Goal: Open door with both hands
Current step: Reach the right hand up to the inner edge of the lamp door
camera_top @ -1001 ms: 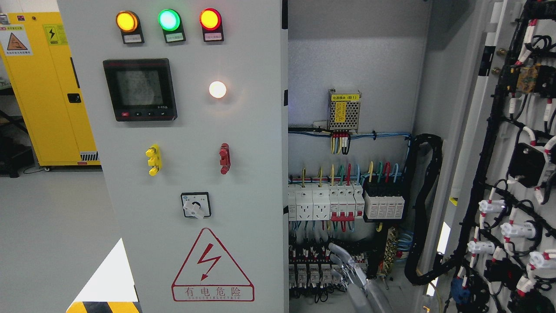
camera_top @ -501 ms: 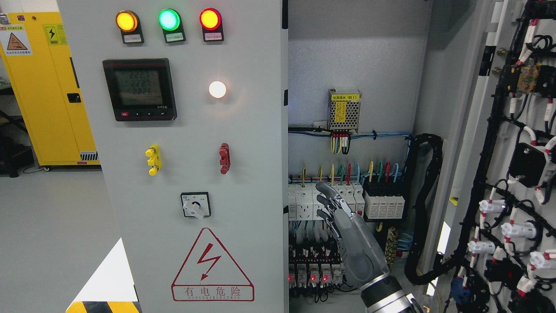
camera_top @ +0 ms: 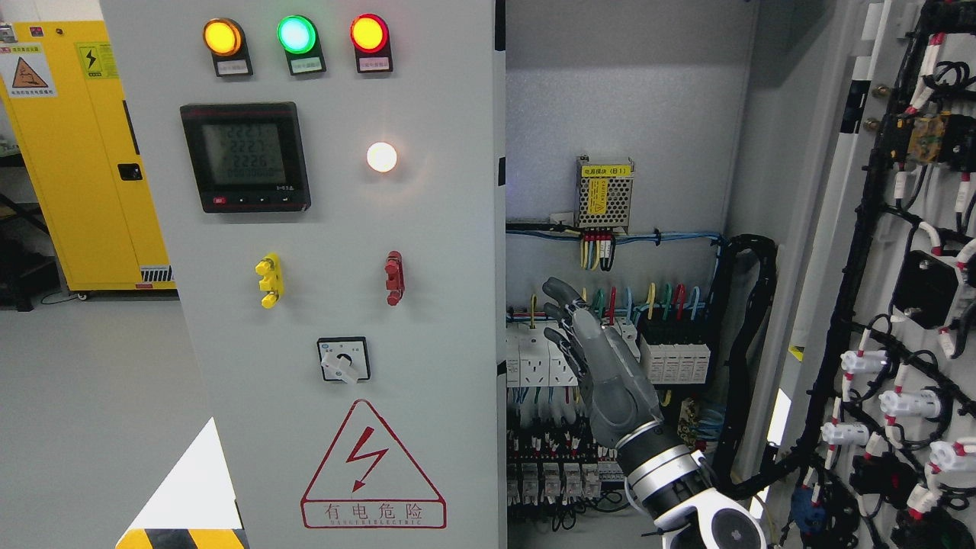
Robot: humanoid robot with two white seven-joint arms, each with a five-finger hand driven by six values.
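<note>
The right hand (camera_top: 591,358) has risen from the bottom edge into the cabinet opening, fingers extended and empty, beside the free edge of the left door (camera_top: 335,305), which remains shut while the right door (camera_top: 900,305) already stands open.

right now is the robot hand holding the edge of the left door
No, the right robot hand is raised with fingers extended in front of the breakers inside the cabinet, clear of the left door.

matt grey metal door (camera_top: 427,229), translucent plastic hand (camera_top: 602,366)
</note>
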